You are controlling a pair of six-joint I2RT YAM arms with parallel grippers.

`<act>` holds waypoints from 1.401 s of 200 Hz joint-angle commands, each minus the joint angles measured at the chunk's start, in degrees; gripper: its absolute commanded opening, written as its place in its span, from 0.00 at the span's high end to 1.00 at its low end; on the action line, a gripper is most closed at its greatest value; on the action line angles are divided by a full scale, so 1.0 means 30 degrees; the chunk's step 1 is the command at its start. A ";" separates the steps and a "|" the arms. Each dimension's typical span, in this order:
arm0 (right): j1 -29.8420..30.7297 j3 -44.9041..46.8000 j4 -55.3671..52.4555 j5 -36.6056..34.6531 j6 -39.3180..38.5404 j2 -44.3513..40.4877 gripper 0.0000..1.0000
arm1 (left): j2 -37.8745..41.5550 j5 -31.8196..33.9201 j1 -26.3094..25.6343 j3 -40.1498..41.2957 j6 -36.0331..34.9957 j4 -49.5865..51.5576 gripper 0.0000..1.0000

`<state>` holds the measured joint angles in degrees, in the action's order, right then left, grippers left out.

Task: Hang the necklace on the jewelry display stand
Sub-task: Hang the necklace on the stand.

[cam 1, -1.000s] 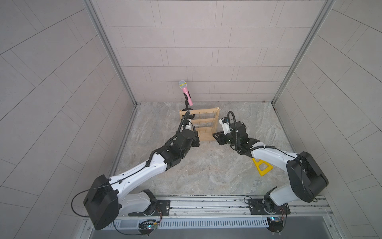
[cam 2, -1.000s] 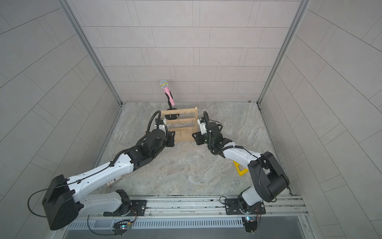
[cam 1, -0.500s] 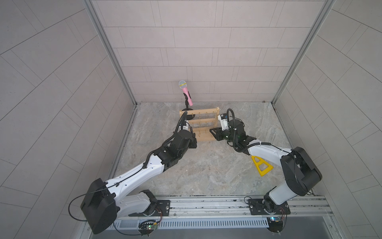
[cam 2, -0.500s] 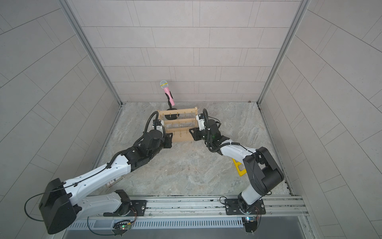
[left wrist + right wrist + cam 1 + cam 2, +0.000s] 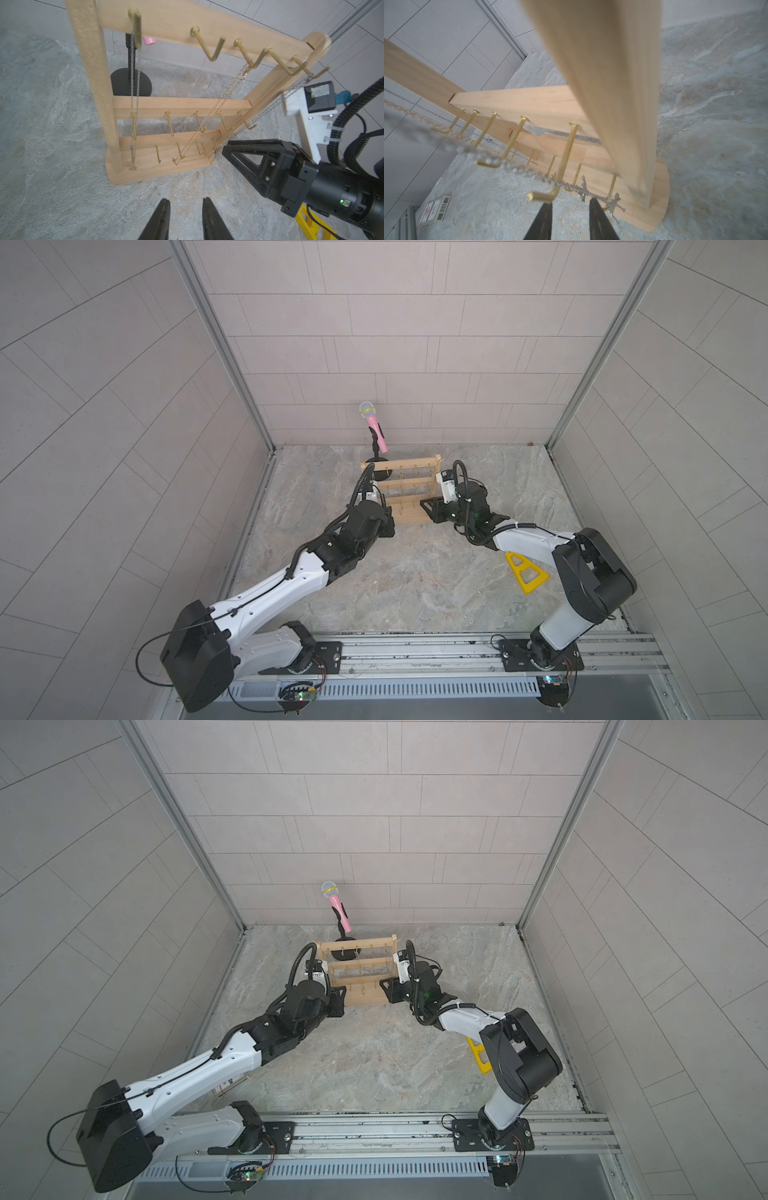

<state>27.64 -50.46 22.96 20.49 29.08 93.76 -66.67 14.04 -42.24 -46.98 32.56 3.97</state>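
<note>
— Where is the necklace (image 5: 270, 107) now?
— On the jewelry display stand (image 5: 99, 83), looped over the end hook (image 5: 321, 72) up top. Its charm (image 5: 614, 204) dangles down by the base (image 5: 158, 174). The right end effector (image 5: 571, 202) sits just in front of that charm, jaws a little apart, nothing between them. The left end effector (image 5: 185, 202) is low before the base, part-way apart, empty.
— How would that chain handle?
— Light, limp and fine-linked, I'd guess. It looks slippery and quick to snag. I'd pinch both strands together just above the charm and never tug, since the stand looks light enough to tip.
— And the count?
— Three chains hang: that one, a gold chain (image 5: 218, 107), and another silver chain (image 5: 131, 87). Three bars (image 5: 180, 106), five hooks (image 5: 204, 45) on each. One jewelry stand on the surface (image 5: 415, 593).
</note>
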 commanded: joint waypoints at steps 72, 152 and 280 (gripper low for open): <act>0.0042 -0.0642 0.0923 -0.0143 0.0267 0.0545 0.71 | 0.0408 0.0390 0.0164 0.0192 -0.0012 0.0212 0.69; 0.0026 -0.0505 0.0839 -0.0454 0.0304 0.0496 0.87 | 0.0498 0.0535 0.0193 0.0250 -0.0012 0.0261 0.69; 0.0246 0.1600 0.0994 -0.1180 -0.0771 -0.2094 0.94 | 0.0901 0.0505 0.0201 0.0363 0.0427 0.0362 0.69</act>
<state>27.66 -47.64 24.18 18.87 28.45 89.73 -65.49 14.66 -41.89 -46.57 32.80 4.60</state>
